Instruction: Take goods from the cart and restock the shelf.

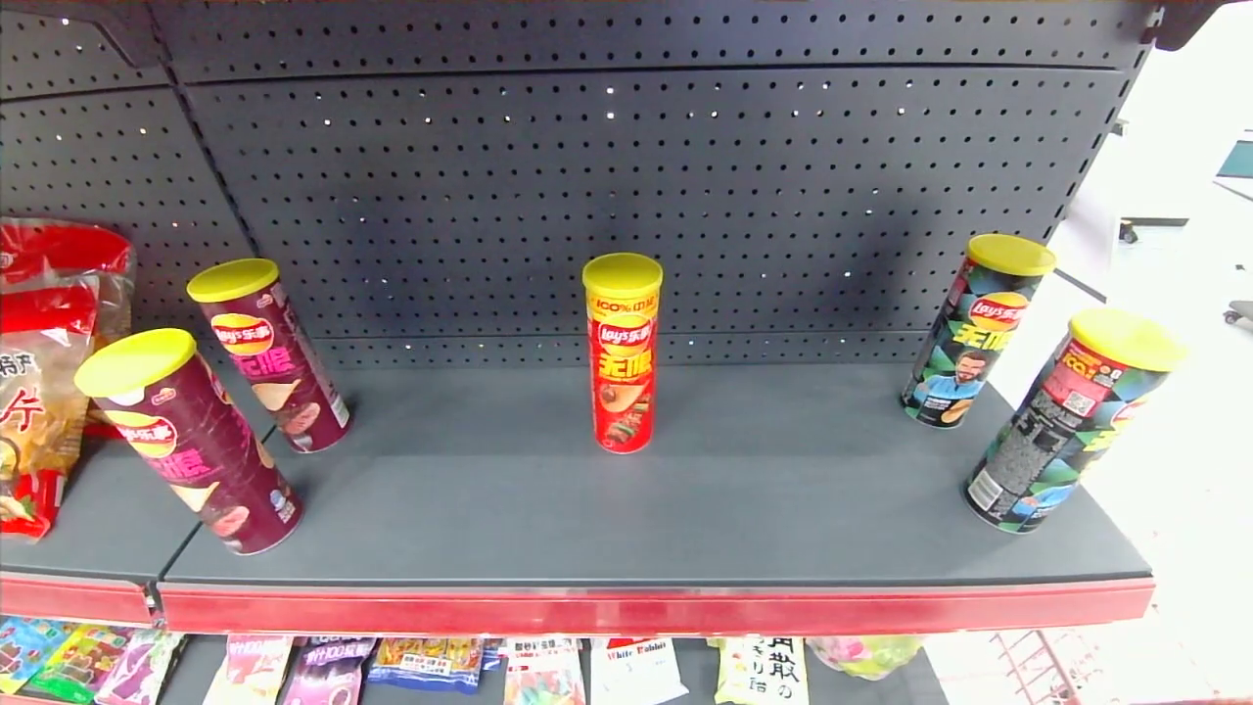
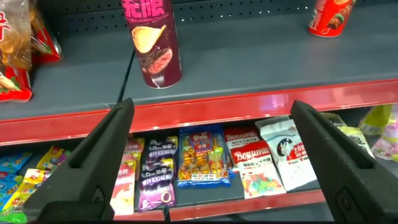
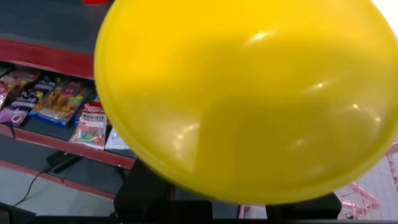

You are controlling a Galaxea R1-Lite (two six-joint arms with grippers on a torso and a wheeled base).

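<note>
Filling the right hand's (image 3: 227, 206) grip is a yellow-lidded can (image 3: 249, 93); the left hand (image 2: 211, 106) gapes empty.

head: down onto shelf (image 1: 626, 509) | left wrist: same shelf, lower | right wrist: can (image 3: 249, 93) close-up

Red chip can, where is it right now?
In the head view the red chip can stands upright at the shelf centre, between purple cans on its left and black cans on its right.
</note>
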